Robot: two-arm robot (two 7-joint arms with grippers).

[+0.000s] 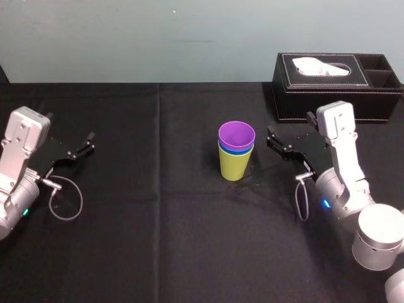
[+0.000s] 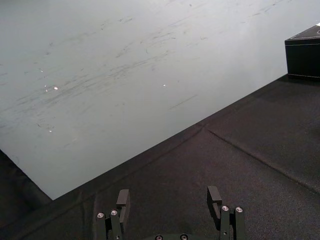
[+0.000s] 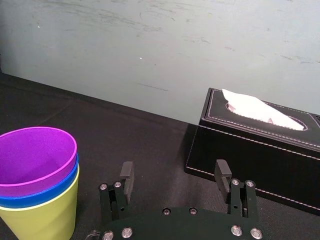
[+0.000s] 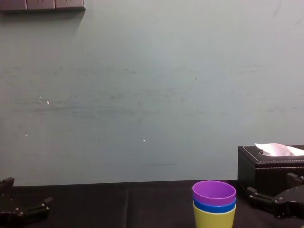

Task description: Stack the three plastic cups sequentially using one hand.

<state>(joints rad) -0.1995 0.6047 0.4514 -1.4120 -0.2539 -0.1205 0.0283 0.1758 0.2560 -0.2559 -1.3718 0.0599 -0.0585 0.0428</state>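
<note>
The three plastic cups stand nested upright in one stack (image 1: 237,151) at the middle of the black table: lime yellow-green outermost (image 3: 42,215), blue (image 3: 50,196) inside it, purple (image 3: 35,156) innermost. The chest view shows the stack (image 4: 214,204) from the side. My right gripper (image 1: 273,140) hovers open a short way to the right of the stack, nothing between its fingers (image 3: 126,176), clear of the cups. The left gripper (image 1: 81,148) rests open at the far left of the table, its fingers (image 2: 123,199) empty.
A black tissue box (image 1: 337,84) with white tissue stands at the back right, just behind the right arm, with an open compartment at its right end. A pale wall (image 4: 142,95) backs the table. Black cloth (image 1: 158,240) covers the table.
</note>
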